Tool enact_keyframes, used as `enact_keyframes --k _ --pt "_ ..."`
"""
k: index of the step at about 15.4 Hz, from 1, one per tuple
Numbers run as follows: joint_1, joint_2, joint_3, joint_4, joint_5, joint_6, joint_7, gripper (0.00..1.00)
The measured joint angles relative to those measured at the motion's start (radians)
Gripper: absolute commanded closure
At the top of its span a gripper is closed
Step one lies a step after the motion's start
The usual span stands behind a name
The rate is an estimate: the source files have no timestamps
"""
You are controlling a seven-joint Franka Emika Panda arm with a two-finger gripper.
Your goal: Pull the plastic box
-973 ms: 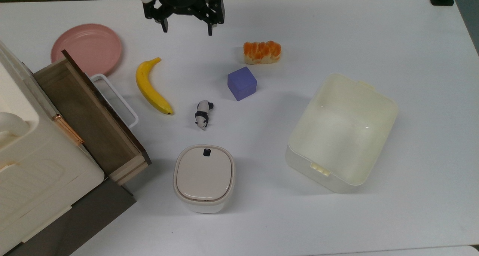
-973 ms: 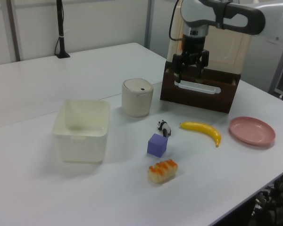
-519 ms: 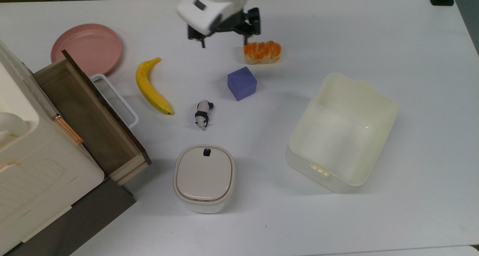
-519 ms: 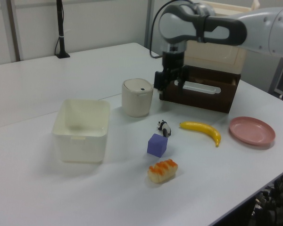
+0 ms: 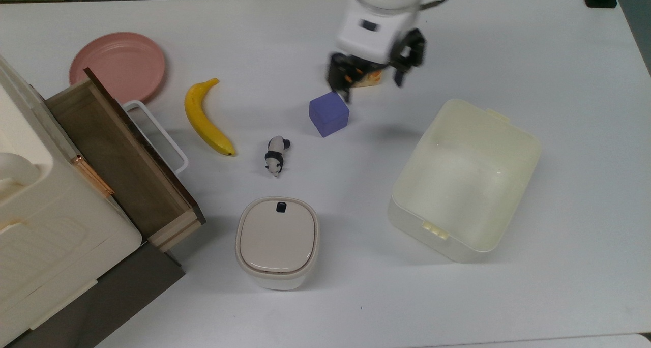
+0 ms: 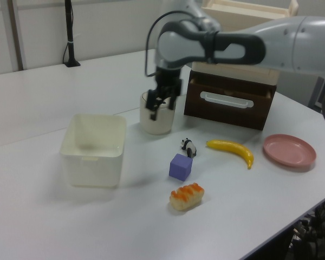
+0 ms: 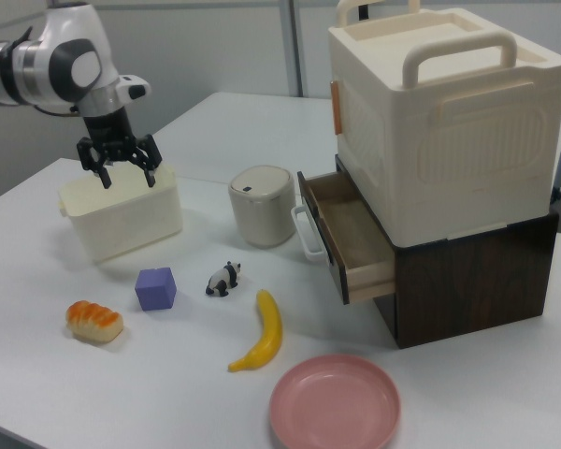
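On the desk point(image 5: 559, 42), toward the top view's right, sits the box point(image 5: 465, 180), and the arm is swinging its way! A second ago the hand point(image 5: 373, 86) hung over by the drawer side; half a second ago it was passing the bread, and now it hovers above the bread point(image 6: 187, 196) and the purple cube point(image 5: 329, 113), fingers spread wide, holding nothing. So this is the approach; no contact with the box yet, and the box itself has not budged. I'd say the pull is still all to come: the hand needs to cross the last stretch and hook or grip a wall.

The box is a big cream-white tub, translucent, open-topped and empty, rounded at the corners, with a small latch tab on its near rim. It sits skewed to the desk edge, well apart from the lidded container point(image 5: 277, 242) and the panda figure point(image 5: 275, 155).
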Motion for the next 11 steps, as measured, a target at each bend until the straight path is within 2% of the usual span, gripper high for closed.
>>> enact_keyframes --k 3,7,11 --pt "0.047 0.047 0.001 0.004 0.0 0.133 -0.048 0.0" --pt "0.058 0.103 0.005 0.052 0.0 0.158 -0.186 0.0" --pt "0.059 0.166 0.007 0.117 0.001 0.199 -0.244 0.0"
